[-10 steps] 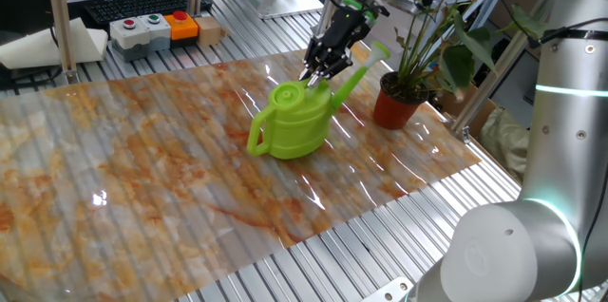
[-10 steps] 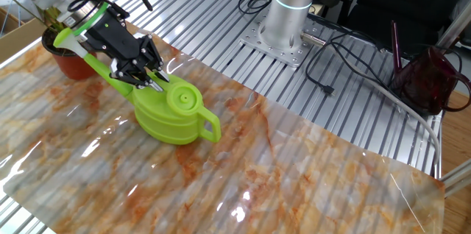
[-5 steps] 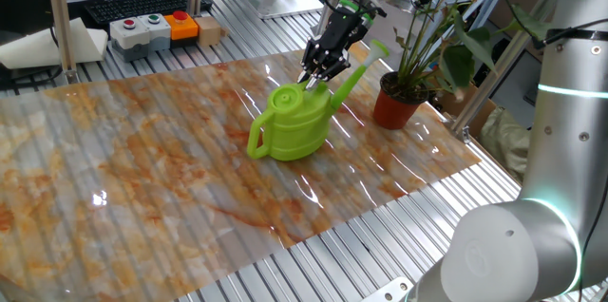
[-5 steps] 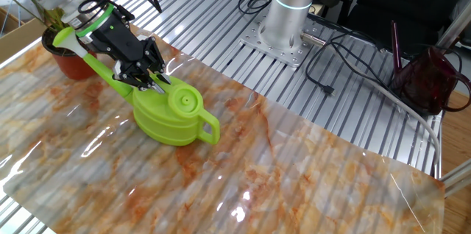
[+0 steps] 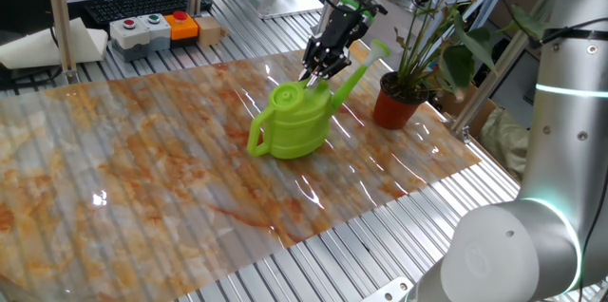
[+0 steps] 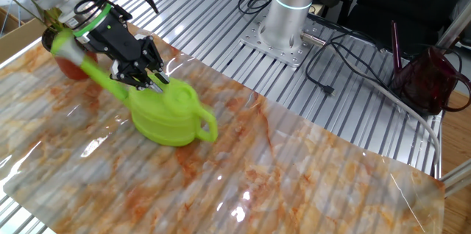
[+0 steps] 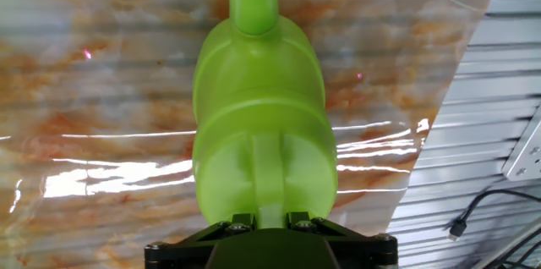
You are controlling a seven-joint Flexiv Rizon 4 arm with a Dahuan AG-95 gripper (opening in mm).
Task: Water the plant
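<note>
Gripper (image 5: 314, 70) first, as I saw it from one fixed view: its dark fingers came down at a slant onto the top of the lime-green watering can (image 5: 294, 123), where the spout leaves the body, and they looked clamped on a raised part there. I had the can sitting on the marbled orange-and-grey sheet that covered the surface (image 5: 142, 169), with its loop handle toward the camera-left side and its long spout angled up toward the plant (image 5: 418, 27). That plant stood in its small terracotta-red pot (image 5: 395, 104) near the sheet's far right edge, just beside the spout tip, with thin stems rising to broad dark leaves. A box with coloured buttons (image 5: 152, 29) lay well apart at the back.

From the other fixed view, I saw the gripper (image 6: 151, 79) nipping the can (image 6: 168, 115) at the spout's root; the can was smeared with blur, and the red pot (image 6: 66, 61) was partly hidden behind the spout end near the left edge. The arm's silver base (image 6: 285, 13) was bolted to the slatted surface behind.

From the hand view, I looked along the can (image 7: 262, 125): the flat strap on its top ran straight into the gripper (image 7: 269, 218), narrowly pinched between the two fingertips, with the spout at the frame's top.
</note>
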